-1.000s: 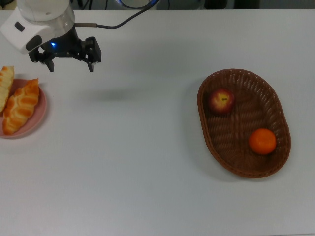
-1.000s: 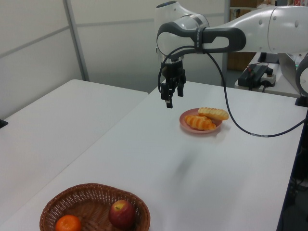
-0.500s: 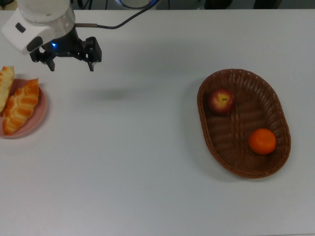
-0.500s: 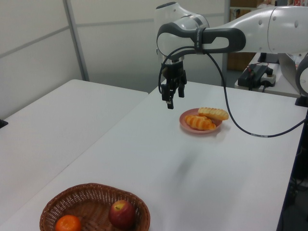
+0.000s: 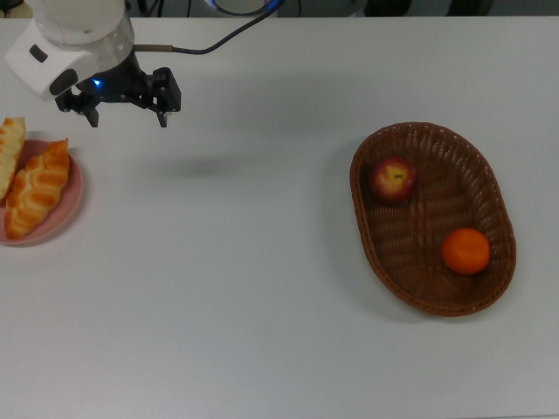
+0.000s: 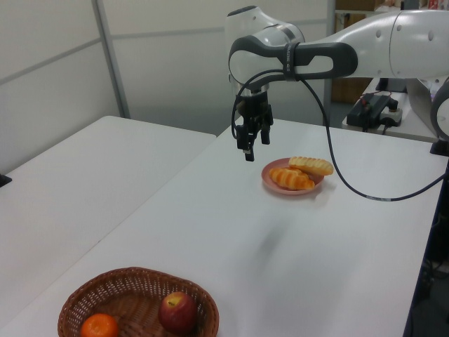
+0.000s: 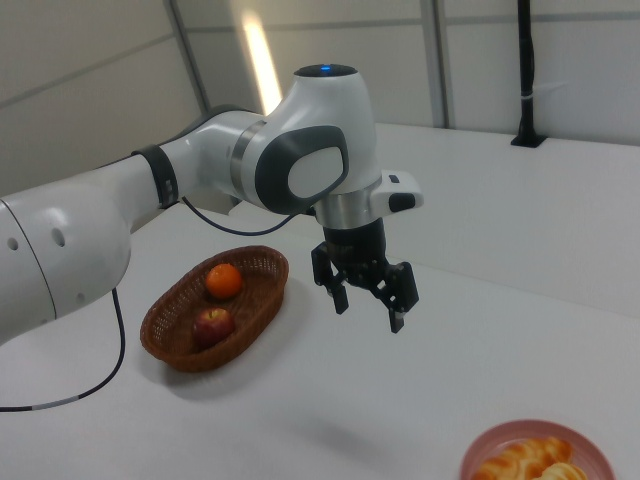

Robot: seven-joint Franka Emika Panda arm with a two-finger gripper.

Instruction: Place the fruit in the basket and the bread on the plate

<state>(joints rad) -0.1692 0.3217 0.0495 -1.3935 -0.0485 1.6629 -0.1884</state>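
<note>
The table (image 5: 262,288) carries two groups of items, set well apart. At the top view's right stands the basket (image 5: 489,192), its long axis running from the top view's upper left to lower right. Inside it lie the apple (image 5: 392,179), near the upper end, and the tangerine (image 5: 465,250), near the lower end. At the top view's left edge sits the plate (image 5: 61,218), holding both loaves (image 5: 37,188) side by side, with their long axes running roughly top to bottom in the top view.

The arm reaches in from the top view's upper left, and its wrist points straight down. The end effector (image 5: 124,115) hangs above the bare table, just up and right of the plate in the top view and far from the basket. Its fingers are spread and hold nothing.

Judged from this layout, every item already occupies its target, so no grasp appears to remain.
</note>
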